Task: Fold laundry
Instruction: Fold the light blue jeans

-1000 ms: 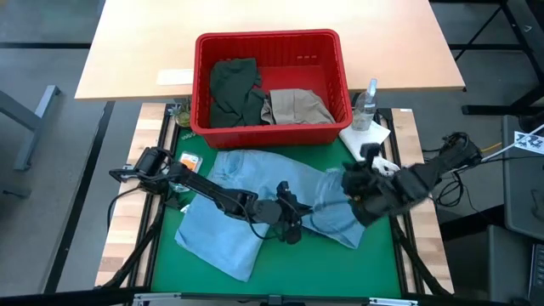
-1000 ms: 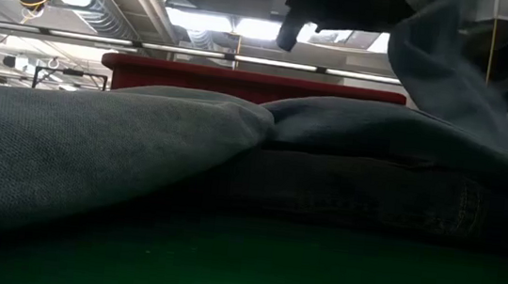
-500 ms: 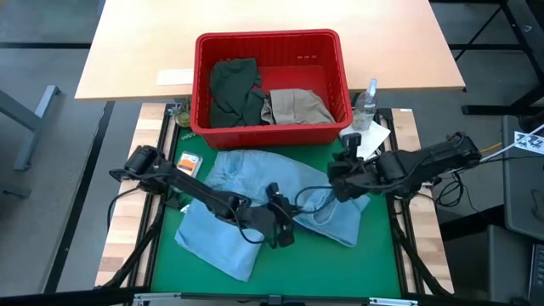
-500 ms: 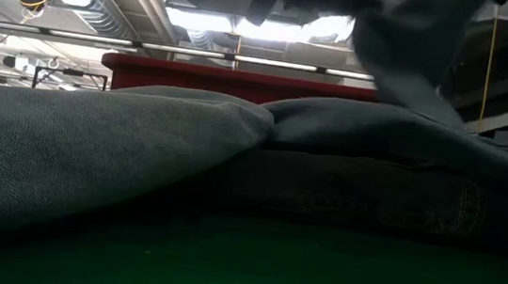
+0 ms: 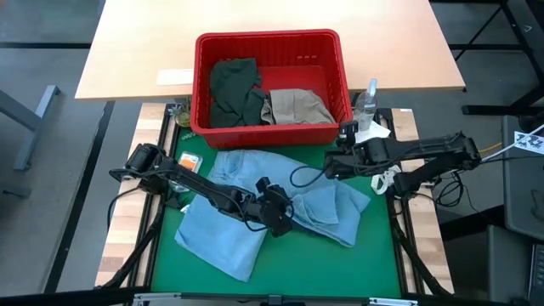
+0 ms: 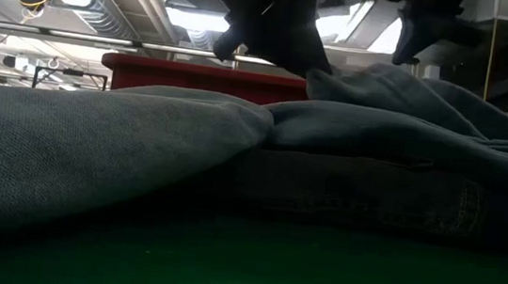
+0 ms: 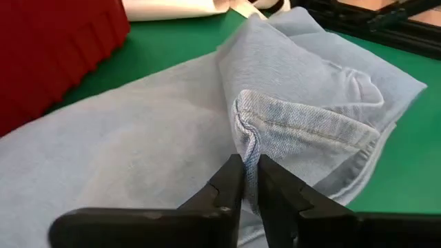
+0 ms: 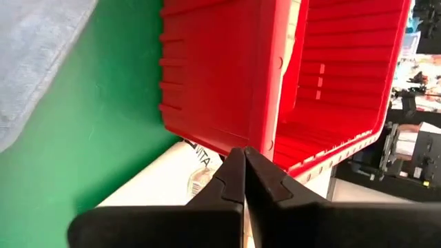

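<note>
left gripper (image 7: 249, 169) nearly together on light blue denim (image 5: 246, 212) seam, before red basket (image 5: 270, 127): release flat. right gripper (image 8: 242, 165) together, beside basket.

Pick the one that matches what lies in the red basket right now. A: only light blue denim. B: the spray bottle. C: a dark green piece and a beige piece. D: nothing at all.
C: the high view shows the dark green piece beside the beige piece inside the red basket, while the light blue denim lies on the green mat.
</note>
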`<control>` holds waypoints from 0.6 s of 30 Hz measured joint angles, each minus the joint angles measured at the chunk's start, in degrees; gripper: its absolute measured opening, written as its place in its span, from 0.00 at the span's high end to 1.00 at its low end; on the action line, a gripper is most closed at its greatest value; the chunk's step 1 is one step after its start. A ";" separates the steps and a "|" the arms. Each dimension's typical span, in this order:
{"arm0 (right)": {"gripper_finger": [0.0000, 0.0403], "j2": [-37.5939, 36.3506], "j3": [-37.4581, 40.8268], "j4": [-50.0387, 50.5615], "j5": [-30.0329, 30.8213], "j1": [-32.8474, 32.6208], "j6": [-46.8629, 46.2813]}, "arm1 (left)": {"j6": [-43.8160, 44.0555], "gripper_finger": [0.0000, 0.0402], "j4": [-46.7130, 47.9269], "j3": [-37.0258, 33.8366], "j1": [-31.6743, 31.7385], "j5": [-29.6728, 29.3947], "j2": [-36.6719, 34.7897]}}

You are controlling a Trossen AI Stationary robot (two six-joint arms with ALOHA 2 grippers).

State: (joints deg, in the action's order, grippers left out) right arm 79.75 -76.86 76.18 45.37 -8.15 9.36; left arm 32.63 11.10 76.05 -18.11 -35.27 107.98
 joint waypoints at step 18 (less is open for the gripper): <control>1.00 0.00 0.02 -0.10 -23.88 -16.37 -1.93 | -3.31 0.58 0.45 0.00 1.89 0.38 0.00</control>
State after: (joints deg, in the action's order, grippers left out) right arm 79.74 -76.84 76.07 21.49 -24.52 7.43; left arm 29.32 11.55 76.05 -16.22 -34.89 107.98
